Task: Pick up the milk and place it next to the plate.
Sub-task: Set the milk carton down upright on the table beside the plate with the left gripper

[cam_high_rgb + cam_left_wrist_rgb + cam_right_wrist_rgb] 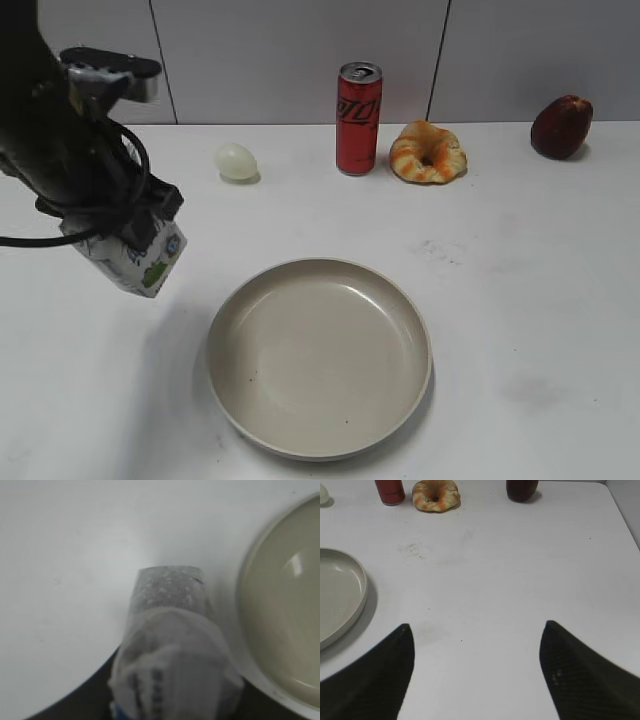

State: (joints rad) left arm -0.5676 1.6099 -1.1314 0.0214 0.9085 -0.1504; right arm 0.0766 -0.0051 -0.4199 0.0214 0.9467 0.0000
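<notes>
Left gripper point(125, 235) clamped on milk point(135, 258), carton tilted, held above table point(520, 300) at left of frame, just left of plate point(320, 355); risk: tilted release tips carton, or base catches plate rim; right gripper point(475, 670) spread wide, empty.

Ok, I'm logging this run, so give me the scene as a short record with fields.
milk: carton tilted, held off the table by the left gripper
plate: beige plate, nothing on it, right of the carton
right gripper: open, holds nothing
back row: egg, red can, croissant, dark red fruit
table: white
</notes>
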